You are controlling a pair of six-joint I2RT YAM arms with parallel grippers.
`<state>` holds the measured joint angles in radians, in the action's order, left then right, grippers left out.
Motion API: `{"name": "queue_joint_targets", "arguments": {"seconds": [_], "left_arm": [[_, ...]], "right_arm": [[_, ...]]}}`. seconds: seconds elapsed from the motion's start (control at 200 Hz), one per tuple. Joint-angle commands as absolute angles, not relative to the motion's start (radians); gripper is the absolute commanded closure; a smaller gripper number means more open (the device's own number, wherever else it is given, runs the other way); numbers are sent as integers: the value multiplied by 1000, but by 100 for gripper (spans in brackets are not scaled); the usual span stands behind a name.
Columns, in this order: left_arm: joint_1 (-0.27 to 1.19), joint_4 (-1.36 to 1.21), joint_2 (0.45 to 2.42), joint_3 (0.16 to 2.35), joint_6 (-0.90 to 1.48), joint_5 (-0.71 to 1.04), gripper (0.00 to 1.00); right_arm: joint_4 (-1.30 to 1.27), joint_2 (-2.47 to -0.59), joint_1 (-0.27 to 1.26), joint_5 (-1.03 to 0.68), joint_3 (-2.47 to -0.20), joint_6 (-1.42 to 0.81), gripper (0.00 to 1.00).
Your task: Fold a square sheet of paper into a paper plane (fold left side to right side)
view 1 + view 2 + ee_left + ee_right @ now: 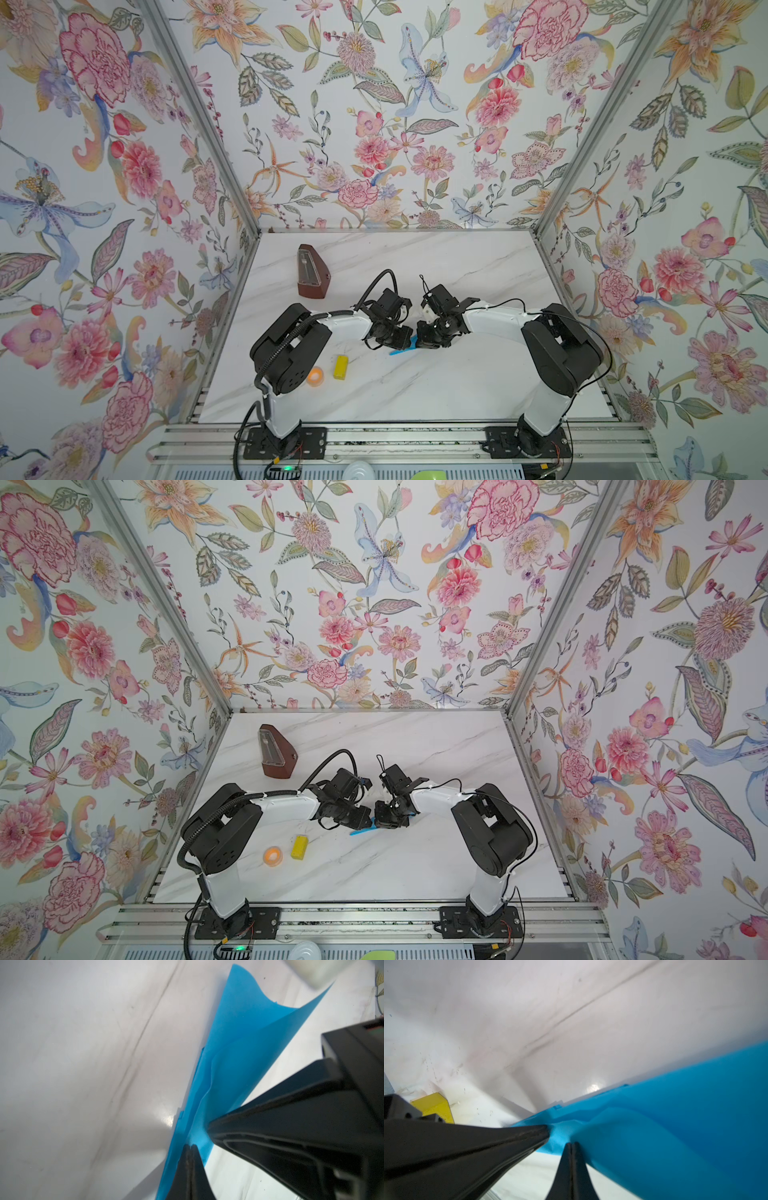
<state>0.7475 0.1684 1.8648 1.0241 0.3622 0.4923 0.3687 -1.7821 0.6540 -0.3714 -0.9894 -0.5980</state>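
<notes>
The bright blue paper plane (400, 352) (360, 832) shows in both top views as a narrow pointed sliver at mid-table, mostly hidden under the two wrists. My left gripper (409, 342) (190, 1145) is shut, its tips pinched on the paper's (234, 1047) central fold. My right gripper (418, 342) (572, 1143) is also shut, on a raised flap (675, 1115) right beside the left tips. The two grippers' tips nearly touch. In the left wrist view one blue wing curls upward. The right fingers (280, 1126) cross that view, and the left fingers (467, 1142) cross the right wrist view.
A small yellow block (340, 367) (299, 847) (436, 1105) and an orange tape roll (315, 376) (273, 855) lie on the marble table to the left of the paper. A brown metronome (311, 272) (276, 752) stands at the back left. Flowered walls close in three sides.
</notes>
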Motion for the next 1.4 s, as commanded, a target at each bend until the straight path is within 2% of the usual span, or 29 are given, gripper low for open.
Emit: {"name": "queue_joint_targets", "arguments": {"seconds": [0.0,0.15,0.35,0.535,0.701,0.911,1.391], "left_arm": [[748,302,1903,1007,330,400,100],[718,317,1894,1028,307,357,100],[676,356,1861,1115,267,297,100],[693,366,1789,1135,311,328,98],[764,333,1742,1069,430,294,95],[804,289,1723,981,561,263,97],[805,260,1770,999,549,276,100]], "right_arm": [[424,-1838,653,-308,-962,-573,100],[348,-1811,661,-361,-901,-660,100],[150,-1781,693,-400,-805,-897,100],[-31,-1783,724,-385,-745,-1086,100],[-33,-1788,733,-345,-744,-1108,100],[-20,-1790,732,-336,-753,-1094,100],[1,-1782,733,-323,-756,-1087,100]]}}
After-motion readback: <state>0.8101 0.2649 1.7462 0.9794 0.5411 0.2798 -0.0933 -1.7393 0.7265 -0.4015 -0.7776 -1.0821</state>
